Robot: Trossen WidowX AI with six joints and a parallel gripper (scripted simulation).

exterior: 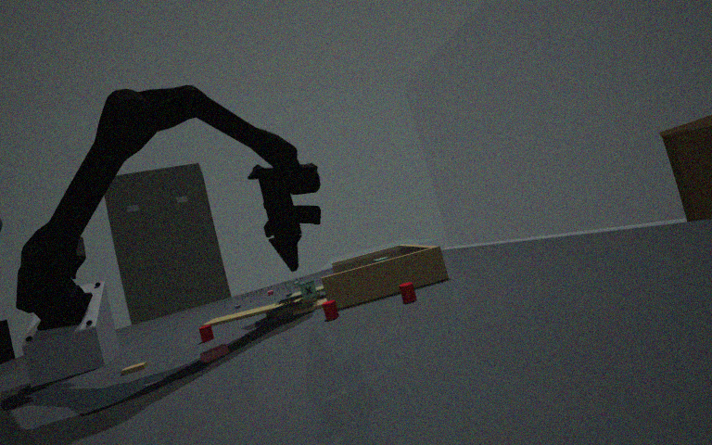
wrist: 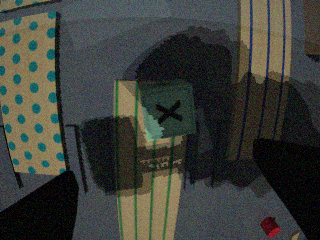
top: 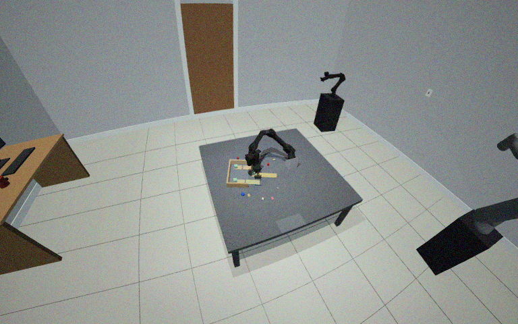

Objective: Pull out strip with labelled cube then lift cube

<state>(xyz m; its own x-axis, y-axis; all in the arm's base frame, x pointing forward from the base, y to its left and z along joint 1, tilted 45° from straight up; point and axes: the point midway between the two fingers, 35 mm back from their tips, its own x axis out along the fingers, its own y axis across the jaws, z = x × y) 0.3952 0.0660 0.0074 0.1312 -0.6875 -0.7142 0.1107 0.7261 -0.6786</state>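
One black claw [exterior: 287, 262] hangs above the dark tabletop [top: 305, 198], its fingers spread nearly as wide as they go and holding nothing. Directly beneath it, in the wrist view, sits the labelled cube [wrist: 168, 112], pale green with a black X on its top face. The cube rests on the end of a tan strip with green lines [wrist: 148, 227], which reads as one unbroken piece running toward the claw's side. Further out lie a blue-lined strip [wrist: 263, 60] and a dotted strip [wrist: 30, 94], well apart from the cube. Beyond these, toward the tabletop's far edge from the arm's base, stands a shallow open wooden tray [exterior: 386, 273]; the strips reach out from it. Small red pegs [exterior: 330, 310] stand near the tray.

The cube looks small, rigid and light, with flat smooth sides. It would likely be best gripped across two opposite side faces, low and square, since smooth sides might slip.
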